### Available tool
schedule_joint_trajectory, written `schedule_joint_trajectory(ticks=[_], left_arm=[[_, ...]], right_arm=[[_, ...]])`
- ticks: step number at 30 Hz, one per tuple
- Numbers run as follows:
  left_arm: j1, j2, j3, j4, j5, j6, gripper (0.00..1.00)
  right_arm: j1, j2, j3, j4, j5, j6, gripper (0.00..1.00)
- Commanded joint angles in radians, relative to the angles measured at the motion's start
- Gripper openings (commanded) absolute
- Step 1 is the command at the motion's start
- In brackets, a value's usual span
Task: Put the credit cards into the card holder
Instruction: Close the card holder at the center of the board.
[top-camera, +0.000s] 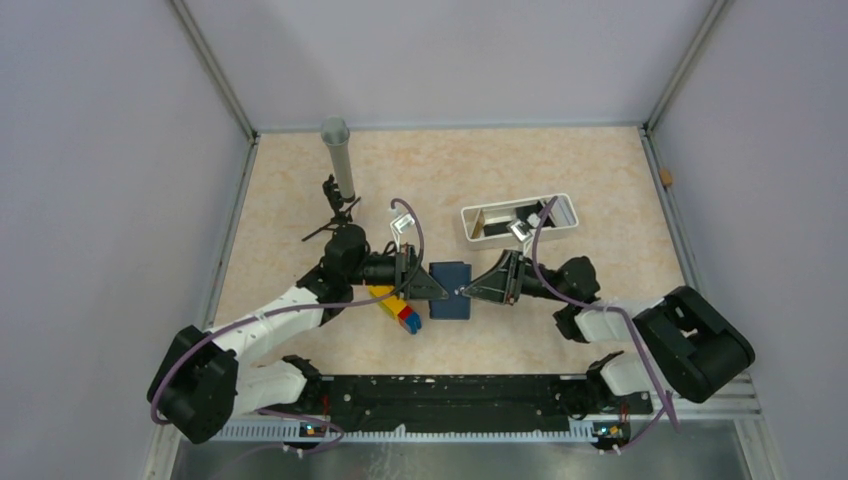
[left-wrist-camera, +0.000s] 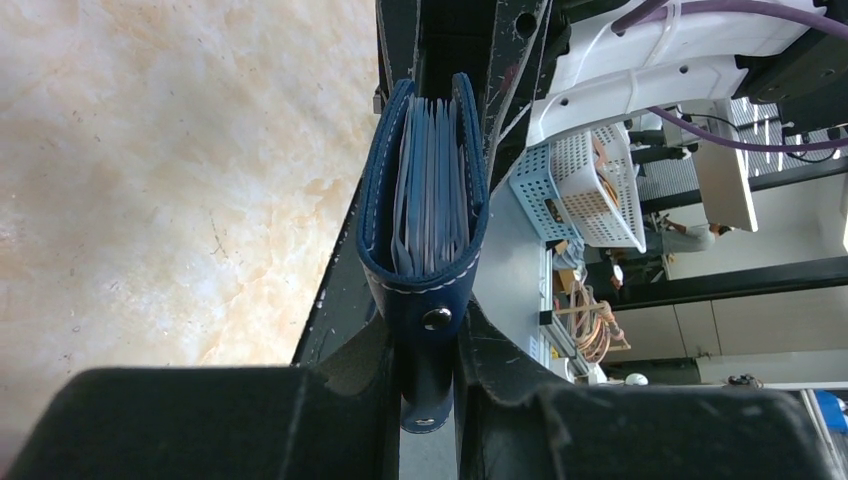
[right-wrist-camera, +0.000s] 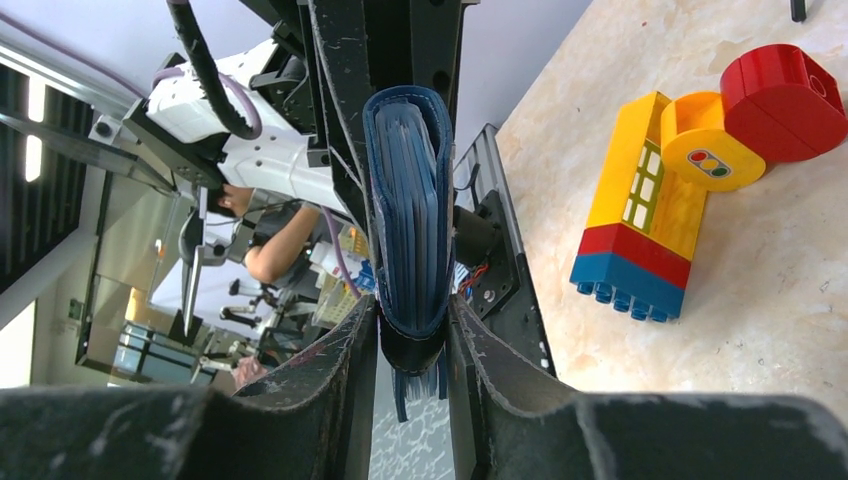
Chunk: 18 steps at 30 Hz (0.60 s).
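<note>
The navy card holder (top-camera: 450, 290) is held flat above the table's middle, pinched from both sides. My left gripper (top-camera: 434, 288) is shut on its left end, my right gripper (top-camera: 468, 291) on its right end. In the left wrist view the card holder (left-wrist-camera: 425, 210) is folded, its snap stud (left-wrist-camera: 436, 319) facing the camera, and its strap runs down into the left gripper (left-wrist-camera: 428, 385). In the right wrist view the card holder (right-wrist-camera: 408, 200) shows pale blue inner leaves and sits in the right gripper (right-wrist-camera: 410, 350). I cannot make out the credit cards.
Stacked toy bricks (top-camera: 398, 308) lie on the table just left of and below the card holder, with a red round brick (right-wrist-camera: 785, 100) among them. A white tray (top-camera: 560, 203) with small items stands behind the right arm. A grey cylinder (top-camera: 338, 155) stands at the back left.
</note>
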Motion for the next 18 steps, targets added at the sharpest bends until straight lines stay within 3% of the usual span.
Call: schedule_joint_trajectory(ticks=[1, 16, 18], left_arm=[[-0.021, 0.046, 0.036, -0.02, -0.117, 0.046, 0.0], [-0.038, 0.107, 0.05, 0.022, -0.173, 0.002, 0.0], [-0.039, 0.119, 0.061, -0.027, -0.223, -0.003, 0.0]], right_arm=[[0.085, 0.014, 0.112, 0.184, -0.033, 0.011, 0.28], [0.127, 0.094, 0.148, 0.217, -0.034, 0.015, 0.27], [0.126, 0.074, 0.144, 0.172, -0.013, -0.016, 0.31]])
